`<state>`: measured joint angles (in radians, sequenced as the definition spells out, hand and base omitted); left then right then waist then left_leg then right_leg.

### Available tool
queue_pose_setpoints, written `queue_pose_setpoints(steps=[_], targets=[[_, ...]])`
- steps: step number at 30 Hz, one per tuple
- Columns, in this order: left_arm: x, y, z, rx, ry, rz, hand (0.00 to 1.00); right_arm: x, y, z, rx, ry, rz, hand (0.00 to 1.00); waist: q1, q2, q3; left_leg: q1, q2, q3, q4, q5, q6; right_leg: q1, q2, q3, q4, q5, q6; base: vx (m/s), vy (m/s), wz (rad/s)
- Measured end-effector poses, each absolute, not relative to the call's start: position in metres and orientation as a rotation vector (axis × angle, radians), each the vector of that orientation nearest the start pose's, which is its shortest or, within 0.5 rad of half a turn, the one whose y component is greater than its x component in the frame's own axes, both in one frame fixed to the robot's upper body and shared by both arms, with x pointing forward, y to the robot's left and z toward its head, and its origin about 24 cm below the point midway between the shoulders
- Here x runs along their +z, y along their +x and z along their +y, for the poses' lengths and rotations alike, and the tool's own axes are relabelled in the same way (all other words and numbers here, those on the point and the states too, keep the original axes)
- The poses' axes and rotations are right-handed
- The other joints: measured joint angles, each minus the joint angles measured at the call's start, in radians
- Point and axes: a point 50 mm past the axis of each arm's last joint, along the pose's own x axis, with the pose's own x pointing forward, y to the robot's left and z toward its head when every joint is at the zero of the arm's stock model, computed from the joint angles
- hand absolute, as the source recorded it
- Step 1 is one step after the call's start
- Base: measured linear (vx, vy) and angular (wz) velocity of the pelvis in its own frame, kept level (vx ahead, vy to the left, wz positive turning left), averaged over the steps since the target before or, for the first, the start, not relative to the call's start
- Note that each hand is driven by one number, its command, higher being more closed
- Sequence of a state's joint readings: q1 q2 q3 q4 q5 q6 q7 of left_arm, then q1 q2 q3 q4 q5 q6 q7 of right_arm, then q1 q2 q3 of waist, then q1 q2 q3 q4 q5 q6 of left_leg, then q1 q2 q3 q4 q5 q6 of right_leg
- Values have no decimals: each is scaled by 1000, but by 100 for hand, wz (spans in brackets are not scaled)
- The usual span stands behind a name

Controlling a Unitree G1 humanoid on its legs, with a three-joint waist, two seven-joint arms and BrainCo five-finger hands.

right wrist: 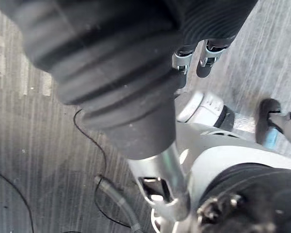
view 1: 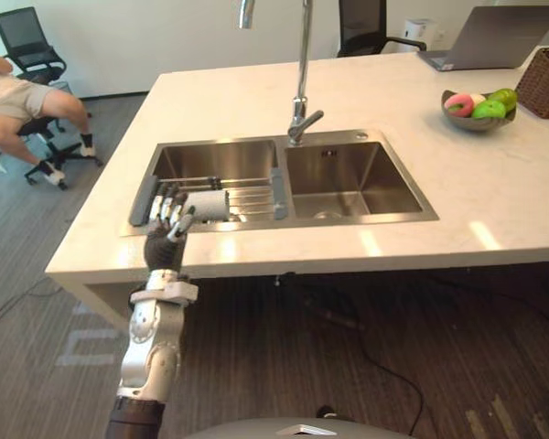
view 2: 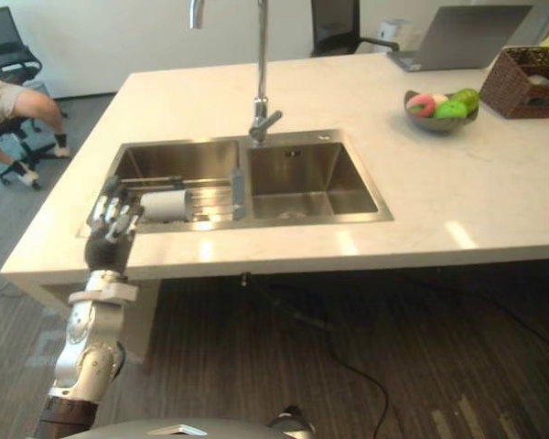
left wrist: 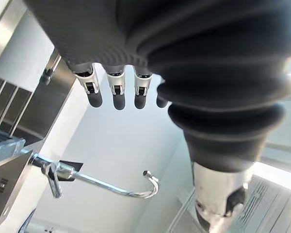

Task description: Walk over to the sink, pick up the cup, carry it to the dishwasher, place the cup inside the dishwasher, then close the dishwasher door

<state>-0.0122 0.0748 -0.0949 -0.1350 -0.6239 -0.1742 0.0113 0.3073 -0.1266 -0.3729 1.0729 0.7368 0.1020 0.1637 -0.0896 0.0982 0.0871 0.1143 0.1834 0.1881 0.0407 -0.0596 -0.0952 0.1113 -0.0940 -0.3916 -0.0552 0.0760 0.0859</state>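
Observation:
A pale cup (view 1: pixel 209 204) lies on its side on a wire rack (view 1: pixel 252 195) in the left basin of the steel sink (view 1: pixel 366 135). My left hand (view 1: pixel 167 229) is raised at the counter's front edge, just left of the cup. Its fingers (left wrist: pixel 114 90) are straight and hold nothing; whether they touch the cup I cannot tell. My right hand (right wrist: pixel 206 53) hangs low over the dark floor, fingers relaxed and holding nothing.
A tall faucet (view 1: pixel 302 91) rises behind the divider between the basins. On the white counter (view 1: pixel 494 210), far right, stand a fruit bowl (view 1: pixel 479 107), a wicker basket (view 1: pixel 544 82) and a laptop (view 1: pixel 494 37). A person (view 1: pixel 18 101) sits on an office chair at the far left.

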Motion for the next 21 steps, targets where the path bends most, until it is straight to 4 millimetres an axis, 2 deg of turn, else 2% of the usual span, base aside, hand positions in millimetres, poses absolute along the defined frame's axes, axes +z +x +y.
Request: queue_pose_setpoints(steps=[1,3,4,6,7,8,9,10,12,13,14,15,16,17,18,21], targets=[[92,255,143,-96,-568,-278,0,-165,-11,-235,-811,805,1077,0,1,-3,2,0,-1,0,1,-3,6,-11,-7,0,32,-18,4,78,47,13],[106,263,138,-126,-552,-314,0,-162,-2,-241,-793,766,1029,0,1,-9,-5,17,-21,-2,-9,-1,14,-69,-63,0,213,-115,15,81,53,22],[109,264,137,-132,-550,-324,0,-161,2,-241,-788,765,1018,0,2,-16,-9,19,-33,-4,-14,0,13,-90,-85,-1,266,-145,21,77,52,27],[115,262,131,-151,-536,-346,0,-160,6,-239,-785,766,992,0,4,-48,-19,30,-88,-33,-32,-5,13,-131,-173,-6,418,-223,48,72,57,45],[119,260,127,-161,-500,-367,0,-160,6,-239,-792,758,994,0,5,-63,-19,35,-110,-55,-35,-13,9,-146,-215,-2,491,-243,55,80,53,56],[121,260,125,-162,-473,-383,0,-161,5,-238,-797,759,1002,0,6,-66,-17,43,-122,-70,-40,-15,9,-170,-238,11,567,-236,44,68,48,48],[121,259,124,-157,-451,-394,0,-162,3,-236,-804,759,1011,0,6,-68,-16,48,-125,-80,-42,-14,11,-188,-250,24,620,-225,27,80,56,42],[127,257,126,-126,-406,-434,0,-163,1,-229,-798,769,1036,0,11,-83,-8,68,-126,-92,-41,-10,13,-215,-269,43,710,-202,-8,99,50,28],[138,253,130,-80,-376,-508,0,-165,1,-224,-772,766,1070,0,16,-107,-8,84,-124,-110,-38,-17,15,-220,-275,55,745,-194,-17,147,-4,13],[145,250,133,-50,-378,-558,0,-165,1,-224,-754,758,1090,0,16,-89,-4,87,-110,-115,-30,-24,14,-229,-263,60,740,-220,-5,133,-50,2],[147,249,135,-32,-374,-580,0,-166,1,-222,-751,761,1097,0,18,-92,-5,77,-99,-112,-19,-31,9,-225,-235,66,695,-254,8,94,-46,-5],[150,249,139,-12,-366,-606,0,-167,1,-219,-739,770,1115,0,22,-103,-5,61,-86,-109,1,-42,-1,-210,-179,81,577,-268,11,48,-84,-5],[155,251,144,11,-356,-633,0,-168,-1,-213,-722,773,1141,0,26,-133,-2,42,-91,-109,22,-53,-10,-192,-142,94,463,-257,16,69,-93,10],[156,252,148,46,-347,-635,0,-170,-5,-210,-717,768,1178,0,19,-128,9,32,-71,-124,48,-58,-16,-157,-115,77,429,-235,7,95,-125,19],[159,251,147,44,-331,-652,0,-171,-11,-209,-719,763,1213,0,21,-111,20,27,-59,-128,59,-64,-17,-145,-96,74,402,-234,8,95,-79,18],[164,248,145,31,-314,-675,0,-171,-18,-212,-751,788,1242,0,21,-75,35,15,-50,-128,102,-77,-7,-109,-87,53,379,-234,8,83,-53,13]])
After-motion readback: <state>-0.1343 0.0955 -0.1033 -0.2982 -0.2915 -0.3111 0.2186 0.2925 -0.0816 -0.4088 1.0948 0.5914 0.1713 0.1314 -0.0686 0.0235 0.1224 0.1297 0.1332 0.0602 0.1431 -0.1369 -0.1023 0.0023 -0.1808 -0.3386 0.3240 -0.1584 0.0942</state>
